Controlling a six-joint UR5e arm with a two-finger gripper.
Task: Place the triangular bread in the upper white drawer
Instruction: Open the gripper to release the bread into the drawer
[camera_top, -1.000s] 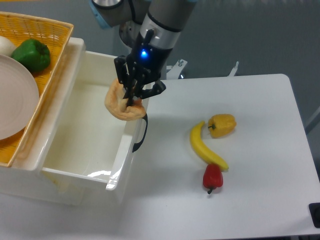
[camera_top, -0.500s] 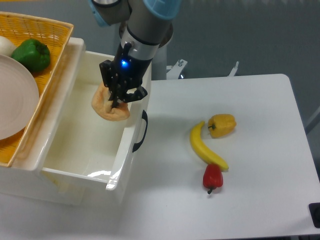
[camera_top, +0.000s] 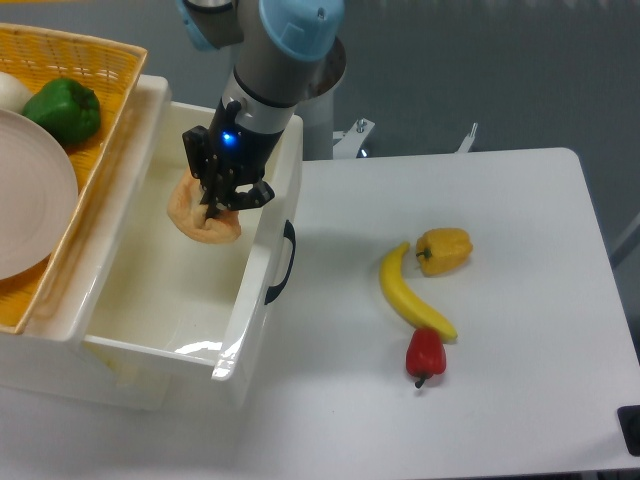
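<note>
One gripper (camera_top: 218, 195) is seen, closed on the triangular bread (camera_top: 200, 222), which is held directly beneath the black fingers and hangs inside the outline of the upper white drawer (camera_top: 150, 310). The bread is carried over the far right part of the drawer cavity, just left of the drawer's front wall; whether it touches the drawer floor cannot be told from this view. Its long axis appears to run roughly left to right, with the wedge tilted slightly and its paler edge turned downward.

The relation governing the coming move is judged to be vertical: the bread lies below the fingers and above open drawer floor, so only a short descent and a release appear to be required. No object is seen inside the drawer beneath the bread. The front wall, with its black curved handle (camera_top: 284, 262), stands close on the right and is judged the nearest thing that could be struck.

To the left, a yellow woven basket (camera_top: 90, 52) is set on top of the cabinet, holding a green pepper (camera_top: 64, 109) and a white plate (camera_top: 30, 195). On the table (camera_top: 520, 330), well right of the drawer, a banana (camera_top: 408, 296), a yellow bell pepper (camera_top: 444, 248) and a red pepper (camera_top: 425, 354) are noted, none obstructing.
</note>
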